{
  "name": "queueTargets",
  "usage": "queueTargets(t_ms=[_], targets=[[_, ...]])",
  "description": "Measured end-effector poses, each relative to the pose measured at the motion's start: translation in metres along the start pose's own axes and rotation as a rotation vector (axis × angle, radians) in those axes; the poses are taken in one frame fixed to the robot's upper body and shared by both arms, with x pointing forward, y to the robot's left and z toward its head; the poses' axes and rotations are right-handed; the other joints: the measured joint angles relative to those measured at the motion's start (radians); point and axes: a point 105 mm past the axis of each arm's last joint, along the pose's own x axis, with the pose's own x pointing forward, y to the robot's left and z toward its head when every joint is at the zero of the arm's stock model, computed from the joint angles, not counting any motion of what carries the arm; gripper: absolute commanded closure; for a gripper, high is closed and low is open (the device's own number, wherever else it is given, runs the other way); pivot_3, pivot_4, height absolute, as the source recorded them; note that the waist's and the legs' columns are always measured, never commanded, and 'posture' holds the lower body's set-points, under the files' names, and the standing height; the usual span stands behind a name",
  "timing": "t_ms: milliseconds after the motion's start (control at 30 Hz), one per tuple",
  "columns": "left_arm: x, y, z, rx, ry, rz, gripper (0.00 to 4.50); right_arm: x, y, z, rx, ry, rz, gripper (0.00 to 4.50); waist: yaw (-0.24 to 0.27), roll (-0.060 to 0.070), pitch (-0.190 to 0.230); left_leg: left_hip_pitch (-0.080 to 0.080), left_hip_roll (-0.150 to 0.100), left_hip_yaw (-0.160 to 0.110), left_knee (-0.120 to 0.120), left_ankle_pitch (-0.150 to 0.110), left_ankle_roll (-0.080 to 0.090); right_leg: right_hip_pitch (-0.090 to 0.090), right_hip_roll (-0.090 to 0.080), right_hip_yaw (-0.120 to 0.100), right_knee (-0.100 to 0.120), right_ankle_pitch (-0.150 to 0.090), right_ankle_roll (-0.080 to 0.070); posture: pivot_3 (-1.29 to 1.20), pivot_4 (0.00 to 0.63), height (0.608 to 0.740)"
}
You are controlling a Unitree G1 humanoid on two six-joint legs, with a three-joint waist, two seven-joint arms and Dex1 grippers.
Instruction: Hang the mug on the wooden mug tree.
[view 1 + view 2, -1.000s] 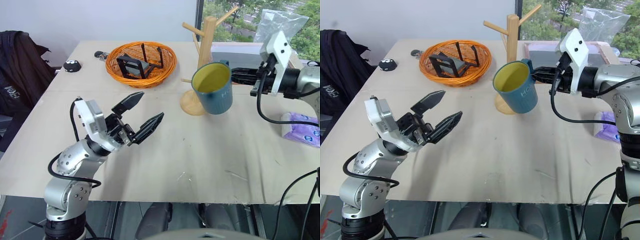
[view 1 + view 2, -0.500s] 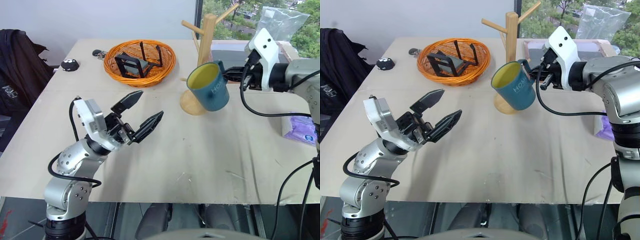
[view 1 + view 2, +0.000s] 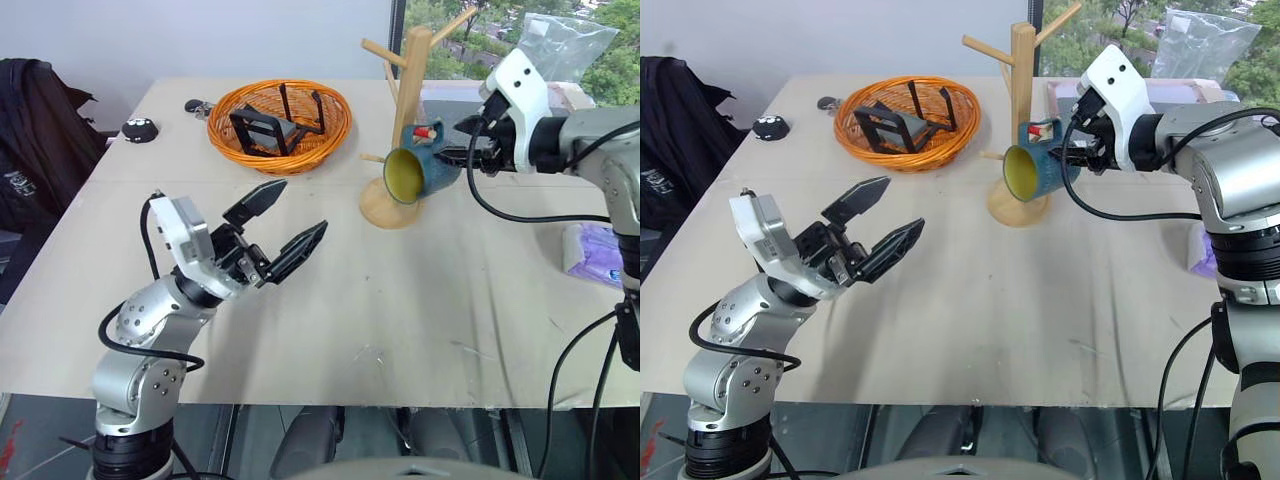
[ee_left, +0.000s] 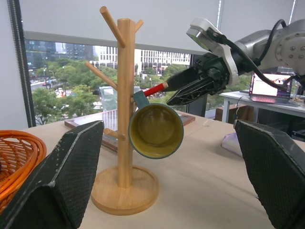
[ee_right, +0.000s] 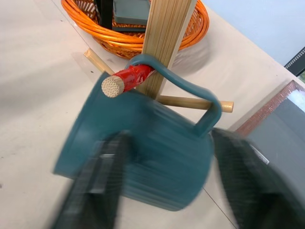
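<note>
The dark teal-blue ceramic mug (image 5: 143,157) with its yellow inside hangs by its loop handle on the red-tipped peg (image 5: 125,78) of the tall light-wood mug tree (image 4: 125,119), tipped with its mouth facing away from the right claw (image 4: 190,89). In the head views the handle and the peg are small and partly covered by the mug body; the right wrist view shows plainly that the handle loops over the red peg against the post. There the claw's two black fingers are blurred, one on each side of the mug, spread apart and not clamping it. The left wrist view shows the fingertips just beside the handle, behind the mug. The left claw (image 3: 285,228) hovers open above the pale surface (image 3: 420,300), well apart from the tree. Beyond it, an orange wicker basket (image 3: 281,124) holds a black frame-like item with a grey slab; what it is cannot be told. A purple packet (image 3: 603,255) lies cut off at the right edge.
</note>
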Motion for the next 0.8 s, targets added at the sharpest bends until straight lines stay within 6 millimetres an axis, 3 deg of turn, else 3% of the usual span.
queueTargets(t_ms=[200, 300, 367, 433, 467, 600, 800], targets=[[-0.006, 0.0, -0.005, -0.009, 0.03, 0.008, 0.0, -0.039, -0.009, -0.009, 0.106, -0.068, 0.017, 0.99, 0.011, -0.001, 0.0, -0.001, 0.0, -0.001, 0.0, 0.0, 0.0, 0.0, 0.0, -0.001, -0.002, 0.0, 0.0, 0.0, 0.15, 0.74], [-0.01, -0.003, -0.011, -0.011, 0.057, -0.002, 0.0, -0.048, 0.015, -0.041, 0.217, -0.169, 0.09, 0.99, 0.012, -0.005, -0.003, 0.0, 0.001, -0.002, -0.001, 0.0, 0.0, 0.001, 0.0, -0.002, -0.001, 0.0, 0.0, 0.0, 0.15, 0.74], [-0.016, -0.005, -0.025, -0.015, 0.137, 0.008, 0.0, -0.05, 0.045, -0.08, 0.305, -0.169, 0.159, 0.99, 0.016, -0.004, -0.003, 0.0, 0.0, -0.001, -0.001, 0.0, 0.0, 0.001, 0.0, -0.001, 0.0, 0.0, 0.0, 0.0, 0.15, 0.74], [-0.026, -0.003, -0.047, -0.032, 0.263, 0.034, 0.0, -0.05, 0.073, -0.113, 0.382, -0.137, 0.197, 0.47, 0.017, -0.002, -0.002, 0.0, 0.0, 0.001, 0.0, 0.0, 0.0, 0.0, 0.0, 0.001, 0.002, 0.0, 0.0, 0.0, 0.15, 0.74], [-0.032, -0.003, -0.059, -0.033, 0.334, 0.05, 0.0, -0.05, 0.082, -0.12, 0.402, -0.146, 0.193, 0.15, 0.013, -0.001, -0.002, 0.003, 0.0, 0.003, 0.0, -0.001, 0.001, 0.001, 0.001, 0.003, 0.004, 0.0, 0.0, 0.0, 0.15, 0.74], [-0.053, -0.008, -0.094, -0.069, 0.5, 0.101, 0.0, -0.053, 0.103, -0.146, 0.433, -0.182, 0.174, 0.04, 0.003, -0.003, -0.003, 0.009, 0.0, 0.003, 0.001, -0.003, 0.005, 0.004, 0.002, 0.004, 0.006, 0.0, 0.001, 0.0, 0.15, 0.74], [-0.075, -0.012, -0.118, -0.061, 0.623, 0.117, 0.0, -0.056, 0.106, -0.19, 0.443, -0.206, 0.041, 0.04, 0.001, -0.002, -0.002, 0.019, 0.0, 0.003, -0.001, -0.003, 0.005, 0.015, 0.004, 0.003, 0.004, 0.0, 0.001, 0.0, 0.15, 0.74]])
